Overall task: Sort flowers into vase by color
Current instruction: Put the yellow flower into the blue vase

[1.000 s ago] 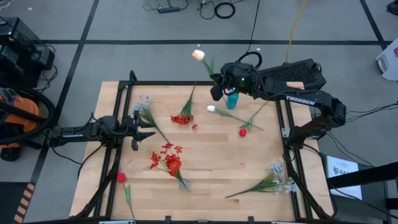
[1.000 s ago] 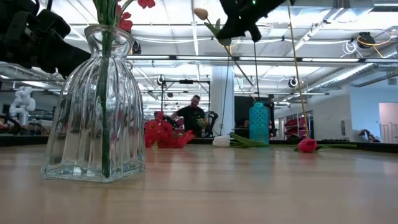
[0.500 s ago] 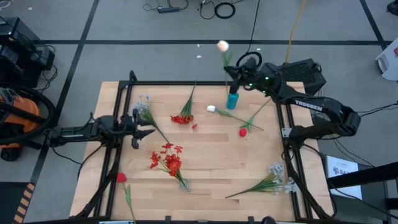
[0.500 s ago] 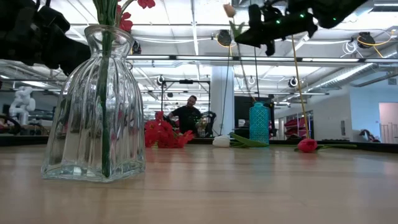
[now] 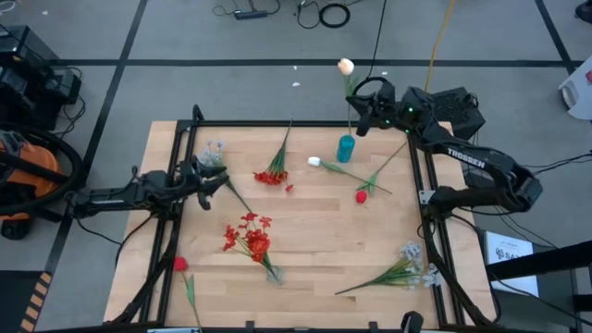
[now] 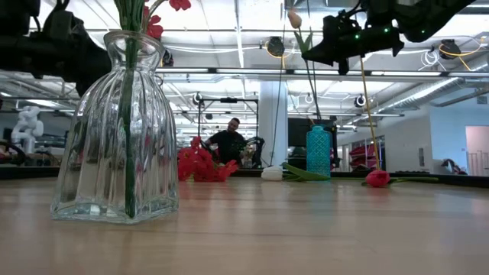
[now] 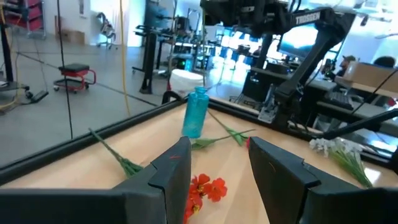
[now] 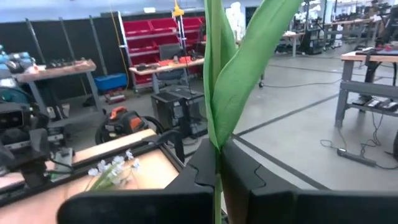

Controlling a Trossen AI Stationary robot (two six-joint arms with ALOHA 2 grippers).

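The right pincer [image 5: 363, 118] is clenched on the thin green stalk of a cream-white tulip bud [image 5: 346, 67], holding it upright above the small teal ribbed vase [image 5: 346, 148] at the far edge of the wooden bench [image 5: 314, 240]. The stalk tip looks slightly off the narrow mouth; lowering now could catch the rim and tip the vase. The left pincer [image 5: 211, 178] waits released near a pale lavender spray [image 5: 215, 150].
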